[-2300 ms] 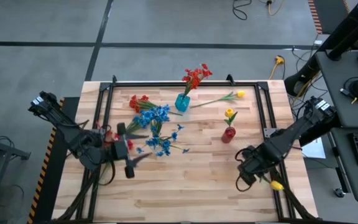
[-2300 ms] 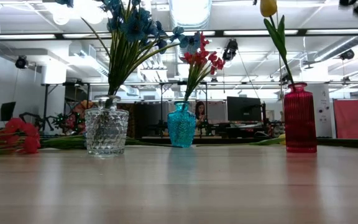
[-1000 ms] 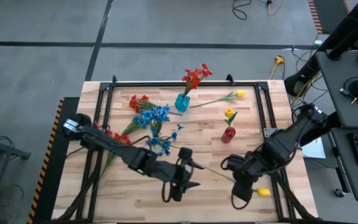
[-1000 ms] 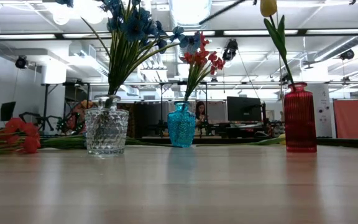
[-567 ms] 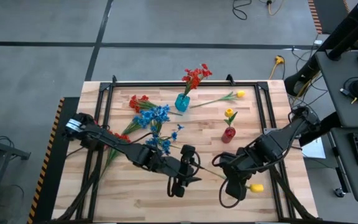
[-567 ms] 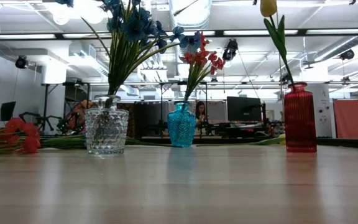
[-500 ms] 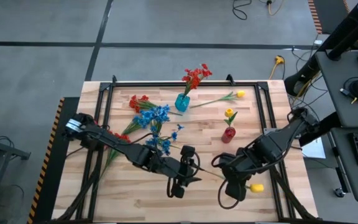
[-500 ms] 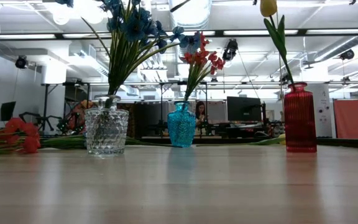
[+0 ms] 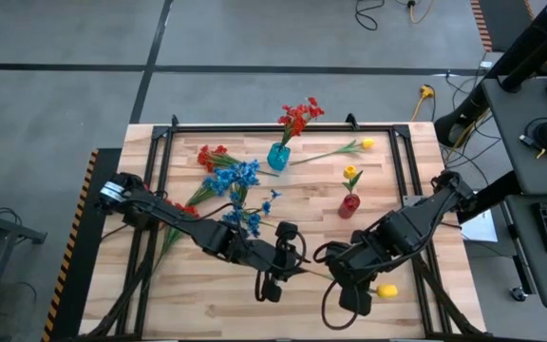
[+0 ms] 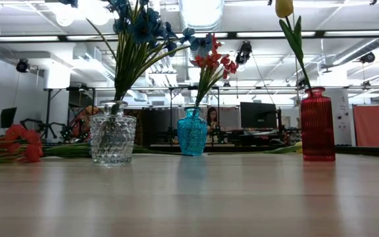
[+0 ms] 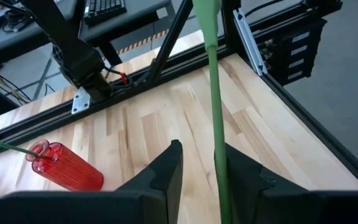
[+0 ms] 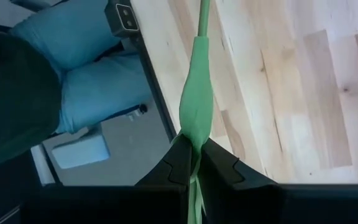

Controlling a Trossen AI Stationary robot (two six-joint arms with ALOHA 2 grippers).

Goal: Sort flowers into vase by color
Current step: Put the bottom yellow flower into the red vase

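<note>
- Flowers are partly sorted: blue ones stand in the clear vase [image 10: 112, 138], red ones in the teal vase [image 9: 277, 157], one yellow in the red vase [image 9: 349, 205]. Loose red stems [image 9: 213, 155] and a yellow stem [image 9: 335, 150] lie on the table [image 9: 207, 309].
- I hold a yellow flower [image 9: 385, 291] in the right gripper [image 12: 191, 163], jaws clamped tight on its green stalk; the head hangs over the table's near right part.
- I read this as a hand-over: the stalk [image 11: 215, 106] runs between the fingers of my left gripper [image 11: 197, 163], at the table's near middle. Those jaws stand slightly apart, and I cannot tell whether they pinch the stalk yet.
- Next, I judge, the left needs a firm grip before the right lets go, then a carry to the red vase, stalk end down into its narrow neck beside the flower already there.
</note>
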